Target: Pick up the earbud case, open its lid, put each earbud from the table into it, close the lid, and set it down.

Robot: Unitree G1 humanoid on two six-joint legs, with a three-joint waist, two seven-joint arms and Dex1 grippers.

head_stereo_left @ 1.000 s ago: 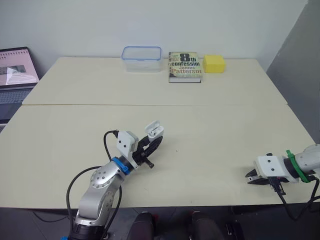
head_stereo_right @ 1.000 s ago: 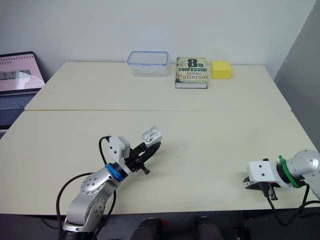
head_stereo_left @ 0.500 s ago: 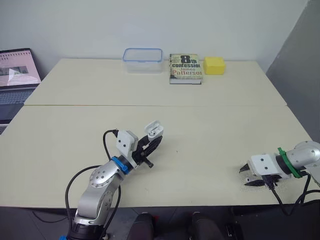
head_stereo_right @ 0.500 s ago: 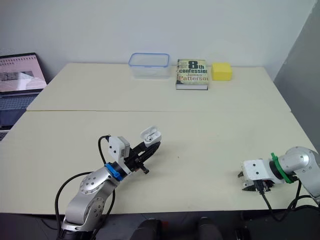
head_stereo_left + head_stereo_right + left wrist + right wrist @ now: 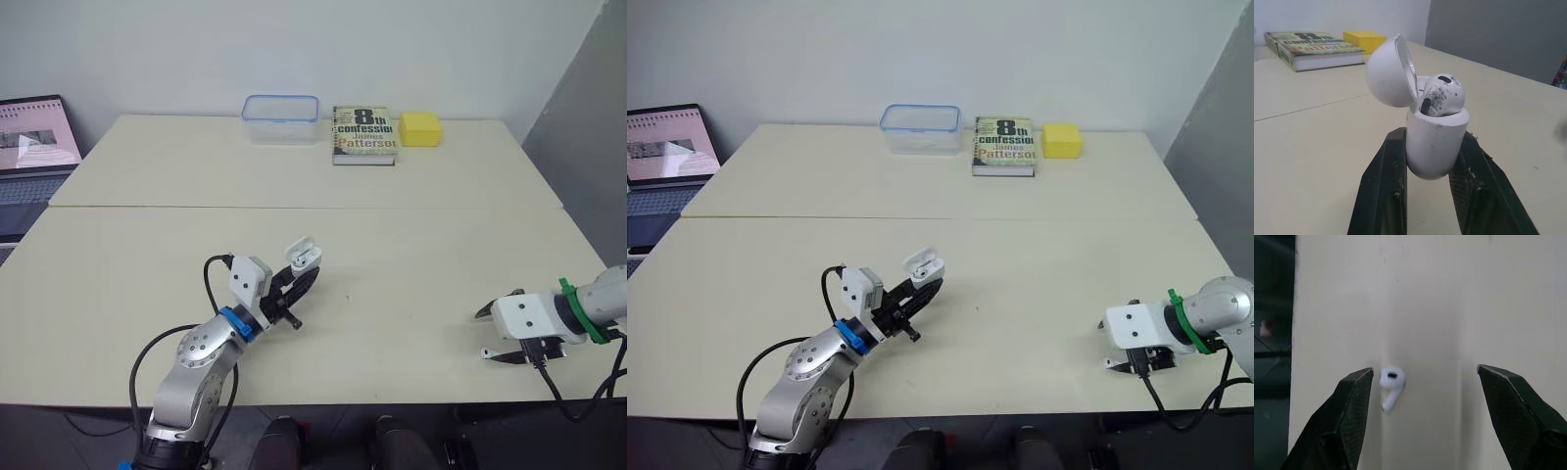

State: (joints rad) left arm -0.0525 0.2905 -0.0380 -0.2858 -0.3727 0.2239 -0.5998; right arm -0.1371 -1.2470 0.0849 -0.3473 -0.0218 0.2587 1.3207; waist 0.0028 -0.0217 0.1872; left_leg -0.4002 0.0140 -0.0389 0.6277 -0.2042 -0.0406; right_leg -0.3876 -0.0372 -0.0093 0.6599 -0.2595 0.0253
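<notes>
left hand (image 5: pixel 304 277) sits low over the near left part of the desk (image 5: pixel 421 245), its two black fingers (image 5: pixel 1382 186) clamped on the lower body of the white case (image 5: pixel 1436 147), one on each side. the case stands roughly upright in that grip, raised off the desk, with its lid (image 5: pixel 1388 73) swung open and tipped back. one earbud (image 5: pixel 1442 95), smudged dark on its rounded head, is seated in the case and pokes up above the rim. at the far left, beyond the desk's edge, an open laptop (image 5: pixel 29 147) shows a lit screen. along the back of the desk, from left to right, are a clear box (image 5: pixel 280 117) with a blue rim, a book (image 5: pixel 363 132) lying flat just beside it, and a yellow block (image 5: pixel 419 127) next to the book. all three are well apart from both hands. right hand (image 5: pixel 488 336) is low at the near right corner of the desk, its fingers (image 5: pixel 1352 401) spread wide and holding nothing. the loose earbud (image 5: pixel 1391 382) lies on the desk between those fingers, near the desk's edge, just beside one fingertip and well apart from the other; whether it touches that fingertip i cannot tell.
</notes>
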